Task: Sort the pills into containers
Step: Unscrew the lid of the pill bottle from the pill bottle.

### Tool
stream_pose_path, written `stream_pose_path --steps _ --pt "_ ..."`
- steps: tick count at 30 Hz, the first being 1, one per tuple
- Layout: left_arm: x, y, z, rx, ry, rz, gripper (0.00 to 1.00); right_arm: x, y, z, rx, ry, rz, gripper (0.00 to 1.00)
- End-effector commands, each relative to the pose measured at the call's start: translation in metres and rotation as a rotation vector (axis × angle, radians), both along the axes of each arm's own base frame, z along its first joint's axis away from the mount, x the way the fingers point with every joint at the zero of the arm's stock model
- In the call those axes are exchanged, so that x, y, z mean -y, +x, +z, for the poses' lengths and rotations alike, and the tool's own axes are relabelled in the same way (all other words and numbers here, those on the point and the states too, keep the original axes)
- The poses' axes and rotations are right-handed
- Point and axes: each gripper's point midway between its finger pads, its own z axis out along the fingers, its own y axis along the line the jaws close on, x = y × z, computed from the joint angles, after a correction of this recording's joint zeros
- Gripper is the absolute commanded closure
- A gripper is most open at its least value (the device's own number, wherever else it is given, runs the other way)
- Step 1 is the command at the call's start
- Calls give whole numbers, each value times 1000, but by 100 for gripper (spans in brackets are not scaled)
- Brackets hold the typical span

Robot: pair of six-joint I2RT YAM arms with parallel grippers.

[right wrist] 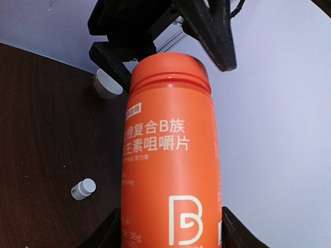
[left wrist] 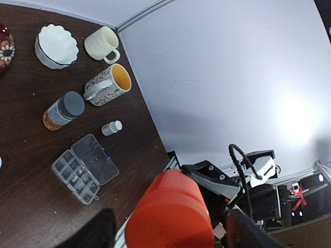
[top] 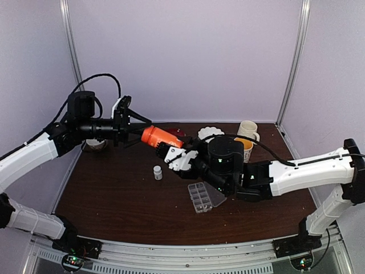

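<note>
Organizer box sits lower centre of the top view, toward the table's front edge, lid open flat on its right. Pills are too small to make out. Right gripper clamps the orange bottle in mid-air, with the cap pointing upper left. Left gripper straddles the cap, can't tell if it grips. Small white bottle stands left of the box, apart, with open tabletop further left. Mugs and bowl line the back edge.

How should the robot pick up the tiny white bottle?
Probably best to grip the white bottle by its round sides, just below the cap, coming straight down from above. It stands upright with its cap on top, and nothing sits close beside it, so there looks to be room on either side.
</note>
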Motion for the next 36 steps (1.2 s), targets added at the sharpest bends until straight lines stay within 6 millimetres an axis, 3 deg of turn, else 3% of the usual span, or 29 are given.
stream_pose_path --steps 1,6,9,13,16,19,22,25,29,36 --pt "-8 9 39 147 -65 69 4 10 -5 31 0 99 21 86" --pt "-18 14 58 447 17 60 2 17 -22 35 -157 191 154 86" --pt "-13 -19 75 802 8 -132 2 12 -38 34 -301 225 285 85" --pt "-21 -44 71 1214 53 -203 3 13 -53 40 -468 270 431 86" --pt "-25 -77 59 1651 33 -319 2 19 -60 41 -569 285 505 86" --pt "-29 -106 54 1958 -22 -430 2 26 -66 38 -662 290 582 86" --pt "-25 -111 48 2077 -6 -507 2 32 -74 34 -767 284 659 86" --pt "-15 -102 32 2140 120 -599 2 35 -83 28 -839 248 698 86" --pt "2 -95 27 2207 190 -623 3 37 -86 28 -872 225 705 86" --pt "22 -93 20 2211 222 -675 2 37 -85 28 -882 214 704 87"
